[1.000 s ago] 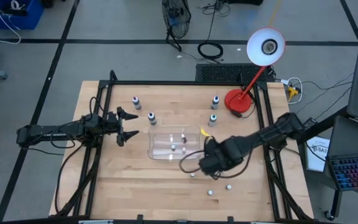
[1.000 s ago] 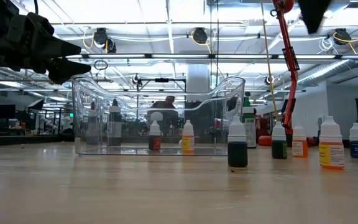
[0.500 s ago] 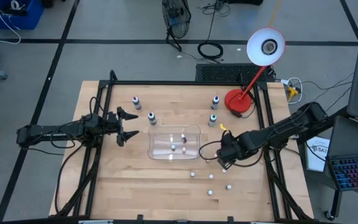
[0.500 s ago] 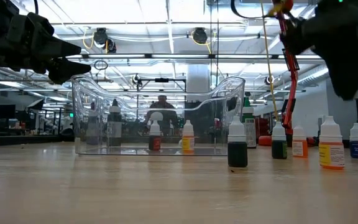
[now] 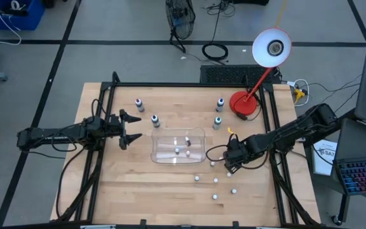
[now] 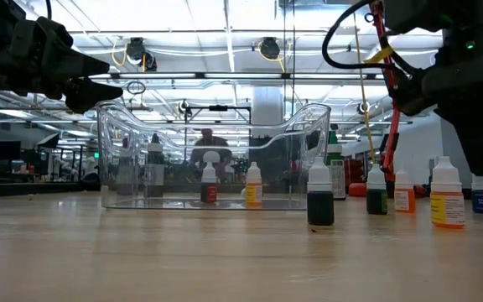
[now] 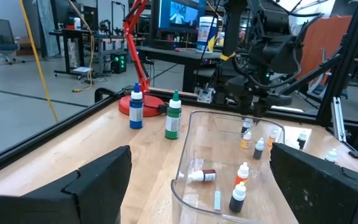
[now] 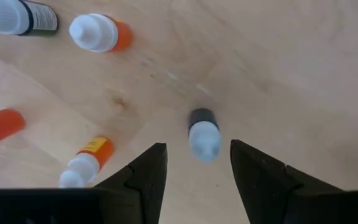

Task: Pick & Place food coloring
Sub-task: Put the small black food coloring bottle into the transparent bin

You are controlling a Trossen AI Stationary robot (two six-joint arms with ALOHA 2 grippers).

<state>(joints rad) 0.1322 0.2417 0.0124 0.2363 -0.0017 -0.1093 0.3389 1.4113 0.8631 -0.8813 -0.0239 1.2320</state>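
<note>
Several food coloring bottles [image 5: 215, 180] stand loose toward the worktop's [image 5: 138, 191] near right corner; others lie in the clear tray [image 5: 199, 157]. The right gripper [image 8: 194, 165] hovers above one dark-bodied bottle [image 8: 203, 132], jaws spread. Descending off-centre could topple it into its neighbours. The left gripper [image 5: 132, 128] waits spread near the left edge.

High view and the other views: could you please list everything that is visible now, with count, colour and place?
table: one, pale wood, under everything
tray: one, clear, table centre
tray bottles: at least three, white caps, inside the tray
far bottles: four, blue, green and dark caps, beyond the tray
near bottles: at least six, white caps, near side, right of the tray
lamp: one, red, far right corner
left tool: open, empty, left of the tray
right tool: open, above a dark bottle
</note>
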